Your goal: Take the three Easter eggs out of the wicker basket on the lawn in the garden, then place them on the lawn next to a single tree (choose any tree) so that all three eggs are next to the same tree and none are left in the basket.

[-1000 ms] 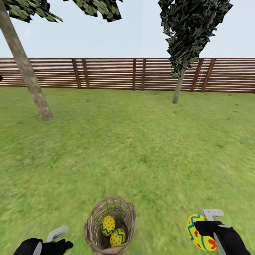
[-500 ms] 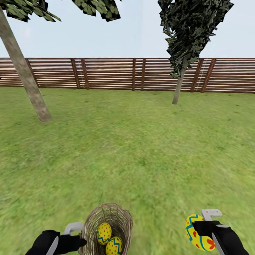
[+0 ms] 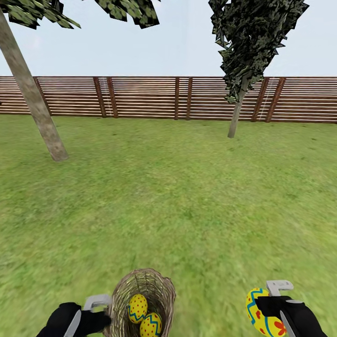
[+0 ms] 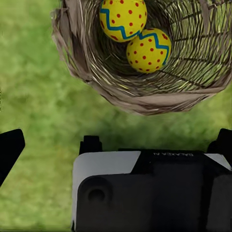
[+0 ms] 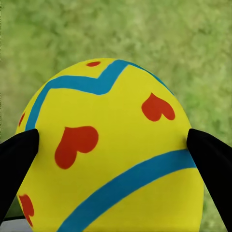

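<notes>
The wicker basket (image 3: 122, 294) stands on the lawn (image 3: 178, 206) at the near edge of the head view, holding two yellow Easter eggs (image 3: 137, 307) (image 3: 151, 325) with red dots and teal zigzags. My left gripper (image 3: 99, 310) sits against the basket's left side, open and empty. In the left wrist view the basket rim (image 4: 145, 99) and both eggs (image 4: 123, 18) (image 4: 148, 50) lie just beyond the spread fingers (image 4: 10, 147). My right gripper (image 3: 271, 306) is shut on a third egg (image 3: 261, 314). That egg (image 5: 116, 154) is yellow with red hearts and blue bands.
A tree with a thick slanted pale trunk (image 3: 32, 98) rises at the far left of the lawn. A slim straight-trunked tree (image 3: 235, 117) stands at the back right. A brown slat fence (image 3: 150, 97) closes the far side. Open grass lies between the basket and the trees.
My left gripper has moved right, up against the basket's side. The view has shifted slightly. The right gripper still holds its egg, a touch lower.
</notes>
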Controlling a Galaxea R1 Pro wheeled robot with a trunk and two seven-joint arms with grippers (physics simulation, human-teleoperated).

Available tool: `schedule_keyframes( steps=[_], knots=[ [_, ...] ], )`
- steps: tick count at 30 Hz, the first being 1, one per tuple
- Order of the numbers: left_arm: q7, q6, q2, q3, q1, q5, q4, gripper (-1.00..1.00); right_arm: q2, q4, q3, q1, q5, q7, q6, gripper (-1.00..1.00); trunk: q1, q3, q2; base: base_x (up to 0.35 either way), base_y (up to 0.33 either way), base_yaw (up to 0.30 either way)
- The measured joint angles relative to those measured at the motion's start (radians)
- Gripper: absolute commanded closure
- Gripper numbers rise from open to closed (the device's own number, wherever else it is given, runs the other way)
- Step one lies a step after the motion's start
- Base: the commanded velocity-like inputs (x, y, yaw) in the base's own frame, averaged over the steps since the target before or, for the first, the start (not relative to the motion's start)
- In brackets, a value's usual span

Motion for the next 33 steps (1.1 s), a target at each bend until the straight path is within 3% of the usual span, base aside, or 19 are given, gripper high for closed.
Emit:
schedule_keyframes(
  steps=[3,5,6,7,10,11,12,14,15,17,23,27,29,31,33],
  knots=[
    [-0.014,0.004,0.005,0.049,0.0,0.011,0.006,-1.0,-0.001,0.0,-0.001,0.0,0.0,0.0,0.0,1.0,0.0,0.0,0.0,0.0,0.0,0.0],
    [-0.095,0.007,0.009,0.054,0.002,0.006,0.008,-1.0,-0.001,0.0,-0.001,0.0,0.0,0.0,0.0,1.0,0.0,0.0,0.0,0.0,0.0,0.0],
    [-0.164,0.005,0.018,0.055,0.004,0.001,0.007,-1.0,-0.001,0.0,-0.002,0.0,0.0,-0.001,0.0,1.0,0.0,0.0,0.0,0.0,0.0,0.0],
    [-0.241,-0.006,0.048,0.056,0.008,-0.008,-0.001,-1.0,-0.001,0.0,-0.002,0.0,0.0,0.0,-0.001,1.0,0.0,0.0,0.0,0.0,0.0,0.0],
    [-0.303,-0.124,0.136,0.06,0.043,-0.011,-0.066,-1.0,-0.001,0.0,-0.002,0.0,0.0,-0.001,-0.001,1.0,0.0,0.0,0.0,0.0,0.0,0.0],
    [-0.325,-0.154,0.165,0.071,0.093,-0.01,-0.136,-1.0,-0.001,0.0,-0.002,0.0,0.0,-0.001,-0.001,1.0,0.0,0.0,0.0,0.0,0.0,0.0],
    [-0.334,-0.147,0.177,0.081,0.14,-0.008,-0.228,-1.0,-0.001,0.0,-0.002,0.0,0.0,-0.001,-0.002,1.0,0.0,0.0,0.0,0.0,0.0,0.0],
    [-0.335,0.017,0.177,0.102,0.173,-0.008,-0.384,-1.0,-0.001,0.0,-0.002,0.0,0.0,-0.001,-0.002,1.0,0.0,0.0,0.0,0.0,0.0,0.0],
    [-0.335,0.068,0.176,0.131,0.176,-0.009,-0.43,-1.0,-0.001,0.0,-0.002,0.0,0.0,-0.001,-0.002,1.0,0.0,0.0,0.0,0.0,0.0,0.0],
    [-0.335,0.107,0.172,0.177,0.179,-0.01,-0.458,-1.0,-0.001,0.0,-0.002,0.0,0.001,-0.001,-0.002,1.0,0.0,0.0,0.0,0.0,0.0,0.0],
    [-0.333,0.102,0.165,0.192,0.18,-0.01,-0.33,-1.0,-0.001,0.001,-0.004,0.0,0.001,-0.001,-0.004,1.0,0.0,0.0,0.0,0.0,0.0,0.0],
    [-0.333,0.101,0.163,0.189,0.18,-0.01,-0.327,-1.0,-0.002,0.001,-0.004,0.0,0.001,-0.001,-0.005,1.0,0.0,0.0,0.0,0.0,0.0,0.0],
    [-0.332,0.101,0.145,0.184,0.18,-0.01,-0.326,-1.0,-0.002,0.001,-0.004,0.0,0.001,-0.001,-0.005,1.0,0.0,0.0,0.0,0.0,0.0,0.0],
    [-0.333,0.1,0.103,0.181,0.18,-0.045,-0.31,-1.0,-0.003,0.001,-0.004,0.0,0.001,-0.001,-0.005,1.0,0.0,0.0,0.0,0.0,0.0,0.0],
    [-0.31,0.099,0.065,0.181,0.178,-0.124,-0.241,-1.0,-0.004,0.001,-0.005,0.0,0.001,-0.001,-0.005,1.0,0.0,0.0,0.0,0.0,0.0,0.0]
  ],
)
